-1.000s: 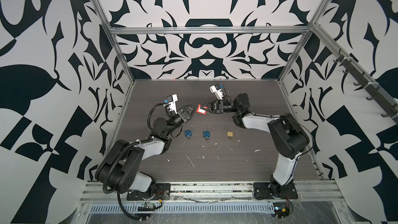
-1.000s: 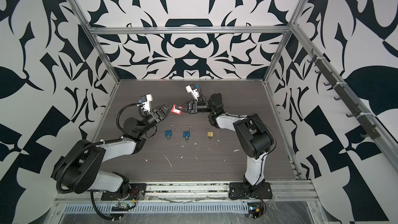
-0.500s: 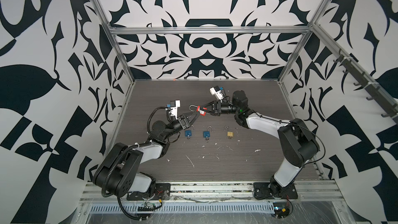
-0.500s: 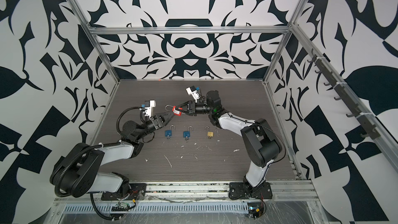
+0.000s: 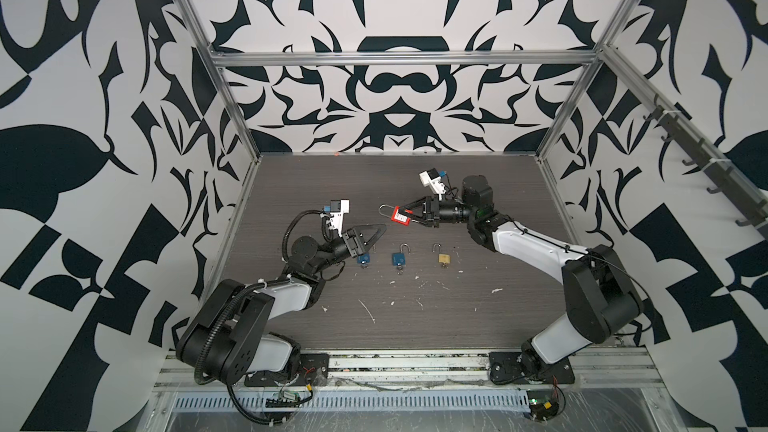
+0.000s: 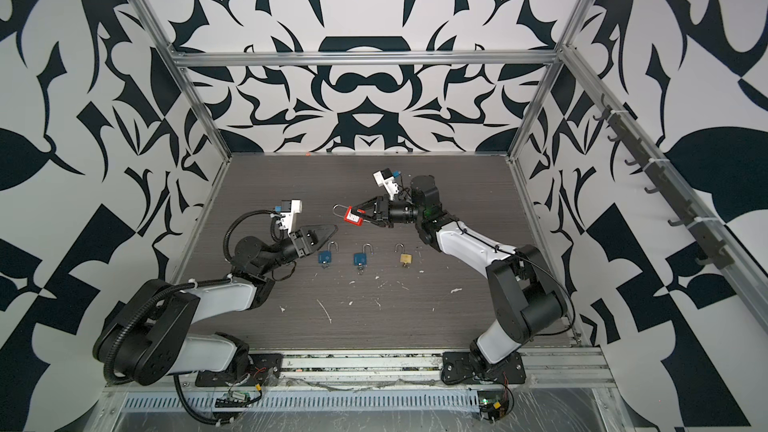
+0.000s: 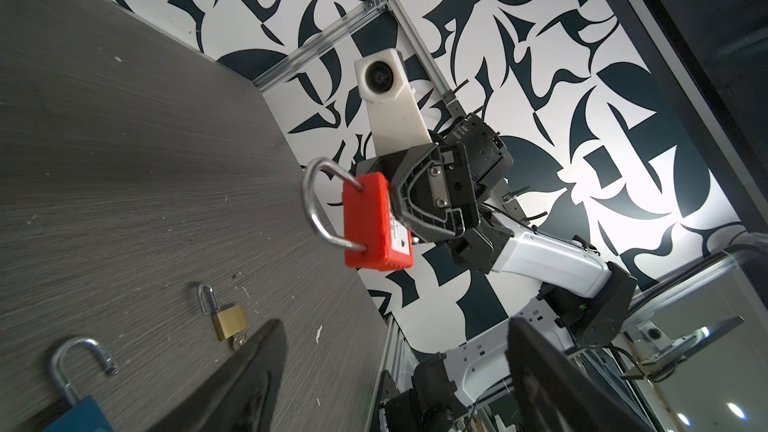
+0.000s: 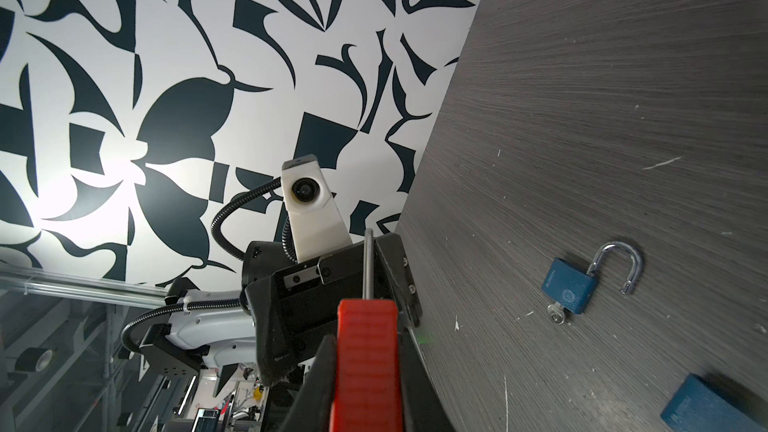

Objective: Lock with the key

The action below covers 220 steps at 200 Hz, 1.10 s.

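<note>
Right claw [image 5: 409, 218] gripping red padlock [image 5: 397, 216] aloft, left claw [image 5: 376, 236] spread, just apart

In both top views, the left gripper [image 5: 379, 231] has let go of the red padlock [image 5: 400, 216] and dropped back to the lower left of centre. Its jaws are now spread wide, where a second ago they were narrowed at the lock's end. The steel shackle [image 5: 384, 210] it covered is bared. The right gripper [image 5: 405, 216], now alone on the padlock, has shifted slightly right as the right arm [image 5: 536, 249] unfolded toward the right edge.
</note>
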{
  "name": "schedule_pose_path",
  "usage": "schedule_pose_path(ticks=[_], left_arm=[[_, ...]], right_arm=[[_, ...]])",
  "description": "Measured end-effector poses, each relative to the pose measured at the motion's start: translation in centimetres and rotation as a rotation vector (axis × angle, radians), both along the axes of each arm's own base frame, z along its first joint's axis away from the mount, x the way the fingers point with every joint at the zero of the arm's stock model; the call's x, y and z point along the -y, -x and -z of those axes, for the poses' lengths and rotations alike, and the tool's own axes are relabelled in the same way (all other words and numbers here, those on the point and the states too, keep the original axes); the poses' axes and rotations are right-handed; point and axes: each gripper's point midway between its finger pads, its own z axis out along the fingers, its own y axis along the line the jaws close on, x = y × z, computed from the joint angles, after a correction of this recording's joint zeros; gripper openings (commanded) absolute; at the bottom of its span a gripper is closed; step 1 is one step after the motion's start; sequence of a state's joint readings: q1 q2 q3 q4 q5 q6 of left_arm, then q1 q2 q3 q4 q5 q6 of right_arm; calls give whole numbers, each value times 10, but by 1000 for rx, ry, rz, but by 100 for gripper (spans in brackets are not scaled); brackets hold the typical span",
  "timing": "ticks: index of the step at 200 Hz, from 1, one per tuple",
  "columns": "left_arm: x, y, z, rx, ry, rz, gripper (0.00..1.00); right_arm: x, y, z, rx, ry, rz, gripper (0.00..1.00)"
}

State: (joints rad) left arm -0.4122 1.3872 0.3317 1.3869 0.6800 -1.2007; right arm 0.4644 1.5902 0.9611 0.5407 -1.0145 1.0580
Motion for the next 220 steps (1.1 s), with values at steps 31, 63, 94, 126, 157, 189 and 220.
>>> schedule_pose_path(ticks=[31, 63, 94, 126, 157, 189, 220], left_arm=[[3, 1, 7, -30, -10, 26, 76], [4, 0, 2, -24, -1, 33, 74], [9, 0, 4, -37, 0, 45, 72], [13, -5, 4, -46, 1, 51, 67], [15, -8, 2, -49, 6, 52, 58], [18, -9, -2, -50, 13, 61, 44], [24, -6, -2, -52, 15, 81, 37]], right_arm=[[-1, -1, -3, -15, -18, -2, 0], [-2, 4, -8, -11, -40, -25, 0], [-9, 15, -11, -16, -50, -72, 0], [-17, 30, -6, -25, -42, -124, 0], [-18, 39, 2, -34, -22, -145, 0], [-18, 39, 6, -34, -13, -144, 0], [-17, 38, 8, -25, 5, -123, 0]])
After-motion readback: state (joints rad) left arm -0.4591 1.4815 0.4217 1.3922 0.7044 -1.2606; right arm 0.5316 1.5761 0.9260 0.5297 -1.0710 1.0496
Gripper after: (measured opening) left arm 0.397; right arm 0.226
